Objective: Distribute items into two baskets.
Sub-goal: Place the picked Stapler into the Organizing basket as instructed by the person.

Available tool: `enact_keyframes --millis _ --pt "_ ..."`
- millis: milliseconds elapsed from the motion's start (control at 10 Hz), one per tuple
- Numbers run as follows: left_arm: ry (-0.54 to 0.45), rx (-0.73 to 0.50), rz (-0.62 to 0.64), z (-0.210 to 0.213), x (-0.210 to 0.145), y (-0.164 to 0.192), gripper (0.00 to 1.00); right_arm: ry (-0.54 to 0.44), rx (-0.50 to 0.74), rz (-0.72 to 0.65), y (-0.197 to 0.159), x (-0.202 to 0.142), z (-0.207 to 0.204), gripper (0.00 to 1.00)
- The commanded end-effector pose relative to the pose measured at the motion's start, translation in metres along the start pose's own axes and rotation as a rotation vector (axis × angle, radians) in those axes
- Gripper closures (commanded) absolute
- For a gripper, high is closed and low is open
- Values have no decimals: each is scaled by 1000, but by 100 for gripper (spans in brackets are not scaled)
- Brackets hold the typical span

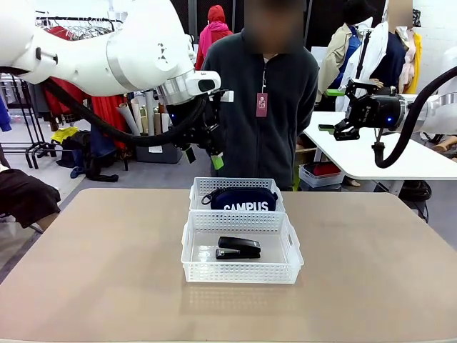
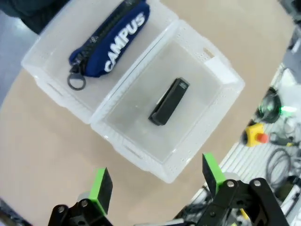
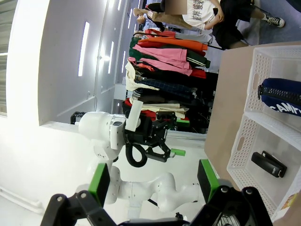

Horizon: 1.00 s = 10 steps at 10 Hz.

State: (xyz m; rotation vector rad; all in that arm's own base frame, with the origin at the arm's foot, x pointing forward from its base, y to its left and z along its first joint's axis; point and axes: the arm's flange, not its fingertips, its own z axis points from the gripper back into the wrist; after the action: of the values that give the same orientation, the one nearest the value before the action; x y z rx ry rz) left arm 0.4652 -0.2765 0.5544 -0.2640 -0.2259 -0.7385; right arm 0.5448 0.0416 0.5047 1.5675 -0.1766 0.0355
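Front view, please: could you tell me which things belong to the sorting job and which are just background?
Job:
CAMPUS pouch in far basket
stapler in near basket

Background:
side table
clothes rack

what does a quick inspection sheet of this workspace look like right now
surface: tan table, bare around the baskets
job's things: navy pouch lies in the far basket; black stapler lies in the near basket; baskets touch, one behind the other
clutter: nothing seen on the table
grippers: left gripper open, raised above the far basket; right gripper open, raised off to the right; both empty
cables: black hose along the left arm, another on the right arm
surroundings: person at the far side, clothes rack, white side table
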Motion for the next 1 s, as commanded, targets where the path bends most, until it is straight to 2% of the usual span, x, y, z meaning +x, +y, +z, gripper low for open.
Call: enact_keyframes --millis 0,300,400,600,900 --pt "-120 -155 213 21 -6 13 0 1 11 0 2 -1 0 0" --pt "-276 -231 521 67 -34 42 0 1 11 0 2 -1 0 0" --pt "-326 -346 624 75 -44 54 0 1 11 0 2 -1 0 0" --pt "-433 -480 787 82 -69 81 0 1 11 0 2 -1 0 0" --pt "-566 -517 845 87 -102 109 0 1 11 0 2 -1 0 0"
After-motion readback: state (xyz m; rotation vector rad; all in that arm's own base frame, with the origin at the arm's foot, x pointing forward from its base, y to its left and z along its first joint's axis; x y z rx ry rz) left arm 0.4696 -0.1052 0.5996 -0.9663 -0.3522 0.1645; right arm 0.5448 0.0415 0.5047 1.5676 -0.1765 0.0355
